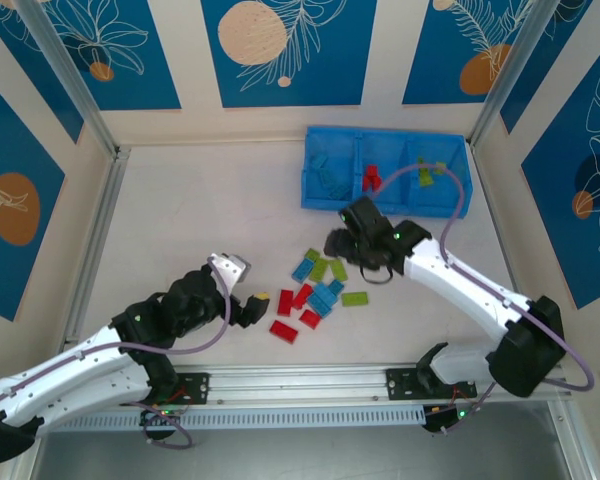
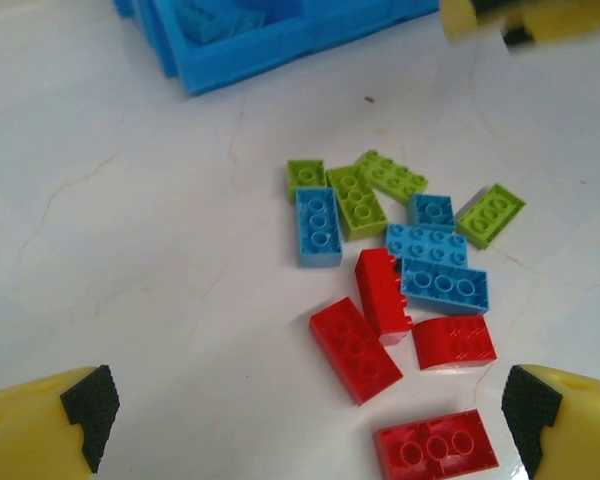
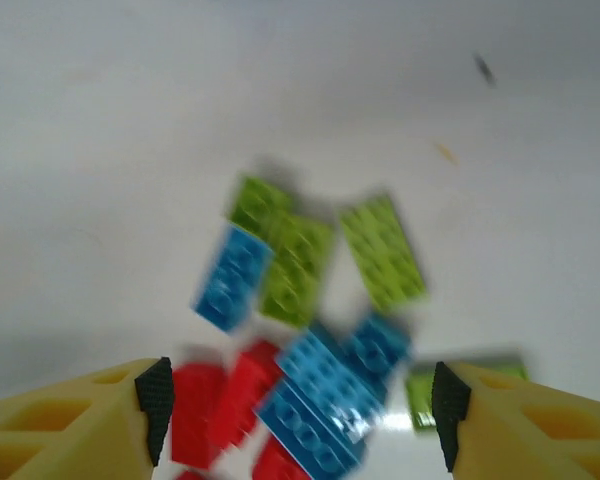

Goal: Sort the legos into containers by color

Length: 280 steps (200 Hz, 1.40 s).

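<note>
From above, the blue tray (image 1: 390, 132) sits at the far side of the white table (image 1: 200, 210). Its left compartment holds blue bricks, the middle one red bricks, the right one green bricks. The loose legos (image 1: 318, 290) lie in a cluster near the table's middle. The right gripper (image 1: 338, 245) hangs at the far edge of the cluster, and the left gripper (image 1: 252, 305) is just to its left.

In the left wrist view, the left gripper (image 2: 310, 415) is spread wide and grasps nothing. Red, blue and green legos (image 2: 400, 270) lie ahead, with the tray (image 2: 270, 50) beyond.

The right wrist view is blurred. There the right gripper (image 3: 300, 400) is released, its fingers apart above the legos (image 3: 310, 300).
</note>
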### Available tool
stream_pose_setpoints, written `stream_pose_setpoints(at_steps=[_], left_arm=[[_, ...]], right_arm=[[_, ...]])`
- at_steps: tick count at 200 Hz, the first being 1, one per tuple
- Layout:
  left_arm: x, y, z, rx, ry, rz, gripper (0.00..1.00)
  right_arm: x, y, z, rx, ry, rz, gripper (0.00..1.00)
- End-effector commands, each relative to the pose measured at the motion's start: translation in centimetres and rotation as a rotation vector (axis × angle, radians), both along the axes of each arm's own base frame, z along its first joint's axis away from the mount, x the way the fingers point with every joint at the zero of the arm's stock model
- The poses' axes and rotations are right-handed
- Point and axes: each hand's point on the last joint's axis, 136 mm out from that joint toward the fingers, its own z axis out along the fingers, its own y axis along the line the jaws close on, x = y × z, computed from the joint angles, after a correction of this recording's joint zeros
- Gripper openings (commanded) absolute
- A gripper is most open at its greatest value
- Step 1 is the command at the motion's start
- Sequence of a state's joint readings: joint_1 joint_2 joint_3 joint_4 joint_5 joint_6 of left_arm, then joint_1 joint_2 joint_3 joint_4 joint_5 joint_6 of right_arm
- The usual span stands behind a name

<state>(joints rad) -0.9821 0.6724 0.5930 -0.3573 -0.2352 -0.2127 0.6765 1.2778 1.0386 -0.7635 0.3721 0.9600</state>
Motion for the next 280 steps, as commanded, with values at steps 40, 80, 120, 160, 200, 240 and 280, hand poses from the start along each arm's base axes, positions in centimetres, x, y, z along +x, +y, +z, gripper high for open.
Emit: stream_pose_setpoints(at_steps=[40, 80, 120, 160, 200, 240, 280], left_arm=[[0.3, -1.4, 1.2, -0.014, -0.083, -0.068, 1.0], [0.0, -1.5, 0.7, -0.033, -0.047, -0.068, 1.0], [-0.1, -0.9, 0.6, -0.023, -0.053, -0.055, 1.0], [-0.2, -0.6, 0.7, -0.038, -0.073, -0.057, 1.0], [-0.1, -0.5, 0.4, -0.021, -0.069, -0.051, 1.0], [-0.2, -0.5, 0.3, -0.021, -0.069, -0.054, 1.0], [-0.1, -0.5, 0.4, -0.023, -0.072, -0.052, 1.0]], right_arm=[[-10.4, -3.9, -8.0, -0.038, 0.465, -0.568, 0.74], [-7.6, -2.6, -9.5, 0.013, 0.499, -0.581, 0.84], [-6.2, -2.0, -10.6, 0.025, 0.551, -0.606, 0.87], [-5.5, -1.6, -11.6, 0.034, 0.559, -0.62, 0.87], [-7.1, -2.2, -13.5, -0.003, 0.627, -0.706, 0.72], [-8.0, -3.3, -14.3, -0.033, 0.63, -0.729, 0.46], [-7.2, -4.5, -12.6, -0.017, 0.509, -0.66, 0.26]])
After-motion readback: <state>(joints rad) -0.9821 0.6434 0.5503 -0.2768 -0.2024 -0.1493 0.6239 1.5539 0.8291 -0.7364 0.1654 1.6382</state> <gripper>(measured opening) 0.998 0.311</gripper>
